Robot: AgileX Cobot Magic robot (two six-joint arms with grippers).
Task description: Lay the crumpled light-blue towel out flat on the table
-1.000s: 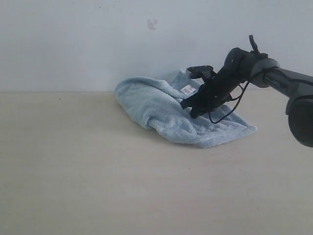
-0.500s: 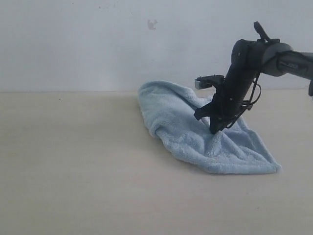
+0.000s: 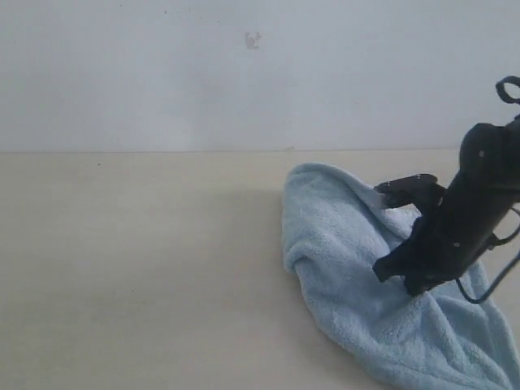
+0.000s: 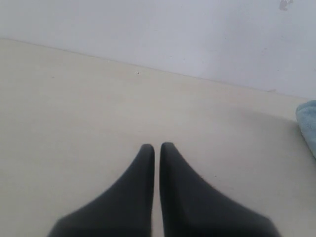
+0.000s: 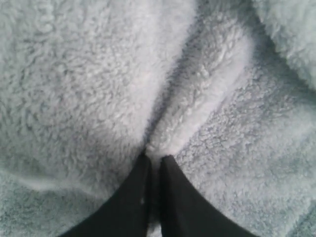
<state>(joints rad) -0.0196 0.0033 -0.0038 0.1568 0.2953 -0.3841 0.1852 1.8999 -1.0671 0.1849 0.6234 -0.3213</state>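
Note:
The light-blue towel point(image 3: 341, 244) lies crumpled and folded on the table point(image 3: 146, 268) at the right, running off the lower right corner of the exterior view. My right gripper point(image 3: 414, 286) presses down into its middle. Fluffy cloth point(image 5: 98, 89) fills the right wrist view, where that gripper point(image 5: 155, 158) is shut on a raised pinch of towel. My left gripper point(image 4: 157, 146) is shut and holds nothing; it hovers over bare table point(image 4: 74, 98), with a towel edge point(image 4: 308, 123) far off to one side. The left arm does not show in the exterior view.
A plain white wall point(image 3: 162, 81) rises at the table's far edge, with a small grey mark point(image 3: 253, 40) on it. The pale table stretches bare to the left and front of the towel.
My right gripper has dragged the towel from the back near the wall toward the front right, pulling it longer. The white label no longer shows.

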